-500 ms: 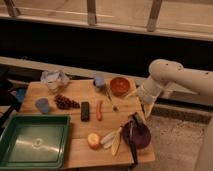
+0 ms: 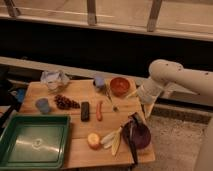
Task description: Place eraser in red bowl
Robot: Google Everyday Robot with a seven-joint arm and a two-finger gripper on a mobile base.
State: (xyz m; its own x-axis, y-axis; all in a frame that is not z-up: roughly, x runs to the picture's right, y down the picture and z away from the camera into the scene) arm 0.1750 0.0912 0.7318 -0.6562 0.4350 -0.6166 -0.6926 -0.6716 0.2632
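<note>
The eraser (image 2: pixel 85 111), a small flat black block, lies on the wooden table (image 2: pixel 75 155) near its middle. A thin orange-red carrot (image 2: pixel 99 110) lies just to its right. The red bowl (image 2: pixel 120 86) stands at the back of the table, up and to the right of the eraser, and looks empty. My white arm (image 2: pixel 165 75) reaches in from the right. My gripper (image 2: pixel 136 120) hangs over the table's right edge, just above a dark maroon bag (image 2: pixel 138 135). It is well to the right of the eraser and below the bowl.
A green tray (image 2: pixel 32 140) fills the front left. Dark grapes (image 2: pixel 65 102), a blue cup (image 2: pixel 43 105), a second blue cup (image 2: pixel 99 80), a crumpled clear bag (image 2: pixel 54 78), a thin utensil (image 2: pixel 111 100), a round fruit (image 2: pixel 93 140) and a banana (image 2: pixel 114 141) lie around.
</note>
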